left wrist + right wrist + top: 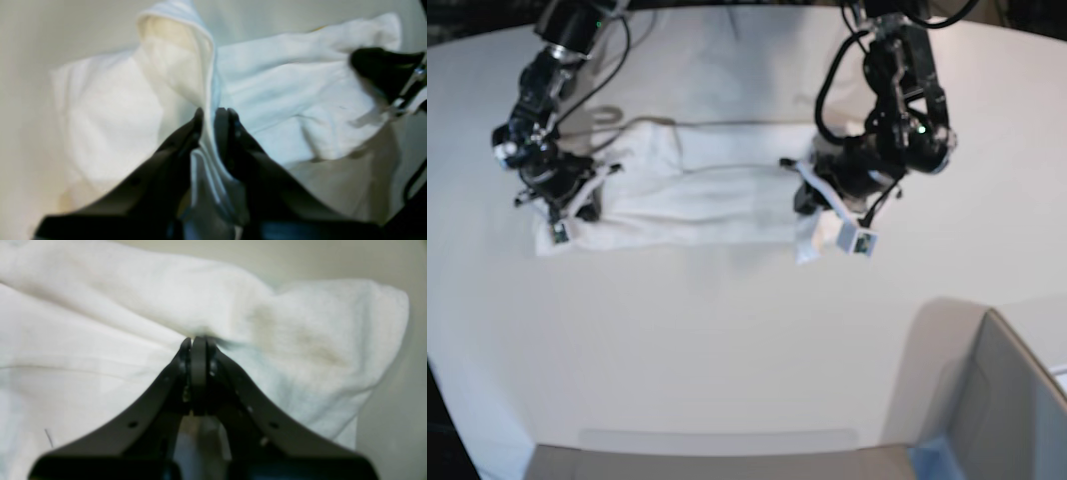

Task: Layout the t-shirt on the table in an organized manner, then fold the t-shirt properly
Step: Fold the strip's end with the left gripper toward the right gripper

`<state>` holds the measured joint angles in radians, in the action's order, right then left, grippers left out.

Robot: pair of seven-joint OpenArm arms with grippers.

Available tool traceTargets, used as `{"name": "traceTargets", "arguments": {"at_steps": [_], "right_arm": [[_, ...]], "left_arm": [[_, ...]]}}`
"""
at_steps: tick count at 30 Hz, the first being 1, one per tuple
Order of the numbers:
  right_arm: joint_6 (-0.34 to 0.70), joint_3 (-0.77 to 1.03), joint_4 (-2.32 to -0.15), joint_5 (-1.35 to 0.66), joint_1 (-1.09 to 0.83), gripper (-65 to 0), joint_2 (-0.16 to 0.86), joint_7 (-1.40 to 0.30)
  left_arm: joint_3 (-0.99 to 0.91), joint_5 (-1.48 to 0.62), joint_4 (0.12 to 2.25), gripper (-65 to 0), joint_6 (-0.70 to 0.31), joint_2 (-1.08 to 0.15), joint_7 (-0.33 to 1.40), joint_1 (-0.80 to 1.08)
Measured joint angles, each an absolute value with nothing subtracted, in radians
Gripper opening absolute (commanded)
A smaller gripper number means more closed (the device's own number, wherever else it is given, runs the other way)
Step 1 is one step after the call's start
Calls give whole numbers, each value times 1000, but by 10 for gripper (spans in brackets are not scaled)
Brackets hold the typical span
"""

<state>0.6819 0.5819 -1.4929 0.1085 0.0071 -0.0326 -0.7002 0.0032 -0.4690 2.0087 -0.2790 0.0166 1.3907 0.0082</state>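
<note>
T-shirt [692, 190] stretched between clamped left claw [208, 115], right claw [196, 340].

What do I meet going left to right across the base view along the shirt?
Right gripper shut on the t-shirt's end → bare middle of the t-shirt → left gripper shut on the other end → bare table.
</note>
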Motion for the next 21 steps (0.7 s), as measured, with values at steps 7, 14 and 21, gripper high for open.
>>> {"name": "traceTargets", "arguments": {"at_steps": [7,14,21], "right_arm": [[676,525,-1498,91,-20,-650,-37,-679],[676,524,-1498,89,-22,-650,-36,-678],[677,523,-1499,88,-23,-650,-36,-678]], "left_arm": [[80,-457,2005,-650,-175,71,1385,3],[117,-458,1964,-650,-167,102,1355,7],[117,-458,1900,-650,-156,103,1239,53]]}}
